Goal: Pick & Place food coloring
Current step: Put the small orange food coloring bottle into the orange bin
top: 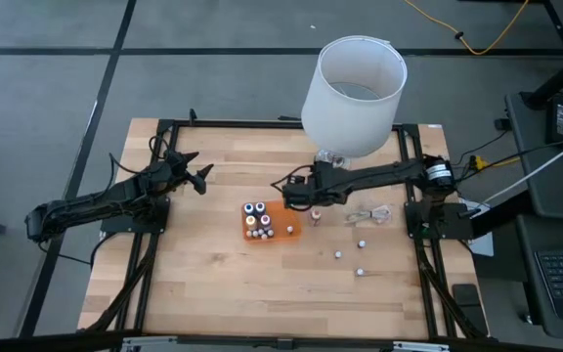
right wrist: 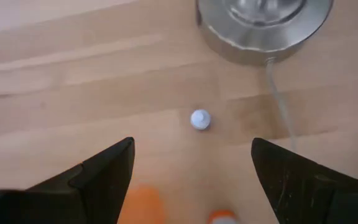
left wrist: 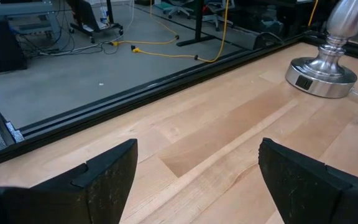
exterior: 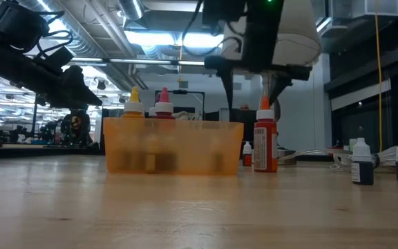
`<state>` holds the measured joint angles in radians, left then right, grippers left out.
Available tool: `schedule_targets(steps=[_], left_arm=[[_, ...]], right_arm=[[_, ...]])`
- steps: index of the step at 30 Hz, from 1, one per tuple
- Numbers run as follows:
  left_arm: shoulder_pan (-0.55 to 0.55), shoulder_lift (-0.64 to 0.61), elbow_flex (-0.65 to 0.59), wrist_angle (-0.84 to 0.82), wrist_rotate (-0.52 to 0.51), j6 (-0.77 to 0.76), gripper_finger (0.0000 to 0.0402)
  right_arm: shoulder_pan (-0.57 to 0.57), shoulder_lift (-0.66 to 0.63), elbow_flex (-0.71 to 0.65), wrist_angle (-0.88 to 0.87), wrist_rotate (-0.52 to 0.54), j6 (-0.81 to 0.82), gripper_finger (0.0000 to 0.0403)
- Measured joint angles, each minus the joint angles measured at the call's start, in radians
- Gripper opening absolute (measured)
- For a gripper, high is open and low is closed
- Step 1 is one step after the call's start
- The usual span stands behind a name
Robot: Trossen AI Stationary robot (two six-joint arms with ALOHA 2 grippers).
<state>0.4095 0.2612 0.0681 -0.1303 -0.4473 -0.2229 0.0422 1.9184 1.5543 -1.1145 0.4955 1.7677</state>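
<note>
The orange tray stands mid-table with several food coloring bottles upright in it. A red bottle with an orange cap stands just right of the tray. My right gripper hangs open above that spot, touching nothing. Its wrist view looks down on a white-capped bottle and the orange cap. More bottles stand loose at the right. My left gripper waits open at the far left.
A lamp with a white shade and metal base stands at the far edge, close behind my right arm. A coiled white cable lies right of the tray. Bare wood lies toward the near edge.
</note>
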Motion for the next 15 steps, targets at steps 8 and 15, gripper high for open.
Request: schedule_targets(steps=[8, 15], left_arm=[[0.0, 0.0, 0.0, 0.0, 0.0, 0.0, 0.0324], [0.0, 0.0, 0.0, 0.0, 0.0, 0.0, 0.0323]], right_arm=[[-0.042, 0.081, 0.045, -0.023, -0.036, -0.019, 0.0323], [-0.057, 0.127, 0.047, -0.021, -0.049, -0.011, 0.0323]])
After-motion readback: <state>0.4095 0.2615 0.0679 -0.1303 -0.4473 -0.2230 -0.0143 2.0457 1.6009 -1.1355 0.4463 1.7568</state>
